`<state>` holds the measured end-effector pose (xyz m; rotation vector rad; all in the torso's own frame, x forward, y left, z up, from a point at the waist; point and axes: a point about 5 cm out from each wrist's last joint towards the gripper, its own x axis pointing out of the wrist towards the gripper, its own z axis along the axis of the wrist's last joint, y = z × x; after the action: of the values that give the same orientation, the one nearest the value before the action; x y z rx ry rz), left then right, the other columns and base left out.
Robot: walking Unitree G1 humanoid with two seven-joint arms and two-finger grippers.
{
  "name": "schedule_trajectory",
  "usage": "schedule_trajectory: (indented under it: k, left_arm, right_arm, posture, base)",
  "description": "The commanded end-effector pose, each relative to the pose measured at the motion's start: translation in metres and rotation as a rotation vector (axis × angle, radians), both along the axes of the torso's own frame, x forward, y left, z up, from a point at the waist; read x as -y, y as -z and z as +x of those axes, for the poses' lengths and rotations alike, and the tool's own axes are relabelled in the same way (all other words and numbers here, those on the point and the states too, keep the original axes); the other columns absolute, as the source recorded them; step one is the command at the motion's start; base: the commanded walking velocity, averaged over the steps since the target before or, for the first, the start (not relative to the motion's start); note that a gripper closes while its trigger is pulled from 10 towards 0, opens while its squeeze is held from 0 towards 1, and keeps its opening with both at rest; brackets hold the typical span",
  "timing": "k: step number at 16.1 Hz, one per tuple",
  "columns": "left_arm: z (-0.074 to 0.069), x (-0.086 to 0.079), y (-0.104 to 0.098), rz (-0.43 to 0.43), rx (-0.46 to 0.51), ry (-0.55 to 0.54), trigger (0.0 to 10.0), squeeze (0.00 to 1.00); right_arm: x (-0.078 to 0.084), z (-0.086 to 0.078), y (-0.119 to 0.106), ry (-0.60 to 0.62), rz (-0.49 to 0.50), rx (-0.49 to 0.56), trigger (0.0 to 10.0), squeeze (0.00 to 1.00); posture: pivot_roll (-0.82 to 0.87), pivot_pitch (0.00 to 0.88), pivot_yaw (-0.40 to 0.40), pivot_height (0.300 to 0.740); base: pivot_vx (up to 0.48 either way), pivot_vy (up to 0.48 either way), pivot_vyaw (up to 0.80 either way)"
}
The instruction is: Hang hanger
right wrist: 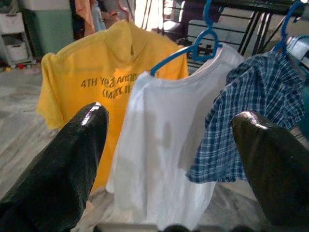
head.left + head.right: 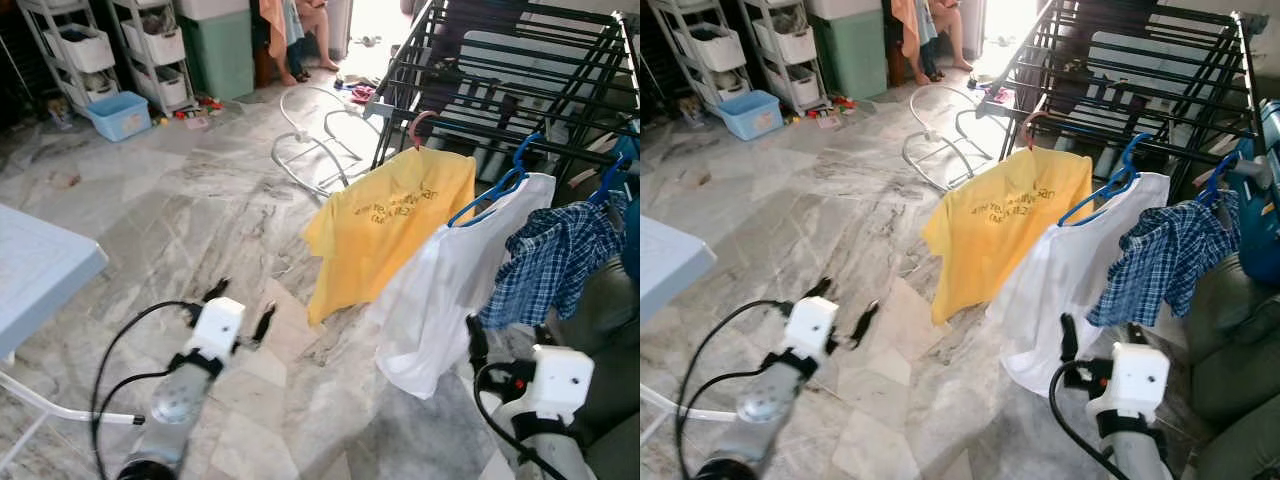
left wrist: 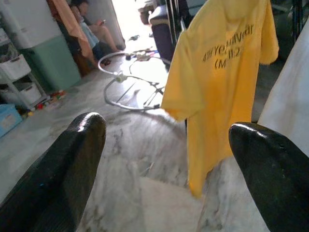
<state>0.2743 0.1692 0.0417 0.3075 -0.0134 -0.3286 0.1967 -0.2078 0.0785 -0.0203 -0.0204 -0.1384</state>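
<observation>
A light blue plastic tub (image 2: 118,114) sits on the grey marble floor (image 2: 200,200) by white drawer racks (image 2: 150,45); its contents are unclear. On the black metal drying rack (image 2: 520,70) hang a yellow T-shirt (image 2: 385,230), a white shirt on a blue plastic hanger (image 2: 495,190), and a blue checked shirt (image 2: 550,255). Bare floor lies between rack and pale blue surface (image 2: 35,265). The left gripper (image 2: 240,308) and right gripper (image 1: 169,159) both gape wide, holding nothing.

Head stereo downward; wrists toward shirts (image 1: 164,140)
</observation>
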Motion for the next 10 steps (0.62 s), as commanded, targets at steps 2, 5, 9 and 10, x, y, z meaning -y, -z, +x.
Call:
schedule_trajectory:
  k: [2, 5, 9, 10]
  left_arm:
    - [-0.001, 0.007, -0.014, -0.025, 0.098, 0.029, 10.0, 0.00]
    - [-0.005, 0.002, -0.005, -0.070, 0.066, -0.074, 10.0, 0.00]
    - [0.002, 0.013, -0.007, -0.022, 0.087, -0.013, 10.0, 0.00]
    - [0.004, 0.014, -0.010, 0.003, 0.099, 0.002, 10.0, 0.00]
  right_arm:
    - [0.000, -0.001, -0.008, -0.001, 0.019, 0.023, 10.0, 0.00]
    - [0.001, -0.005, -0.003, -0.003, 0.017, -0.003, 10.0, 0.00]
    - [-0.013, -0.007, 0.002, -0.053, 0.029, -0.027, 10.0, 0.00]
    - [-0.014, -0.005, 0.001, -0.029, 0.055, -0.010, 10.0, 0.00]
  posture:
    - [0.17, 0.000, -0.100, 0.740]
    - [0.14, 0.000, -0.117, 0.740]
    - [0.16, 0.000, -0.094, 0.740]
    - [0.16, 0.000, -0.086, 0.740]
  base:
    - [0.000, 0.000, 0.00]
    - [0.000, 0.000, 0.00]
    - [0.000, 0.000, 0.00]
    - [0.000, 0.000, 0.00]
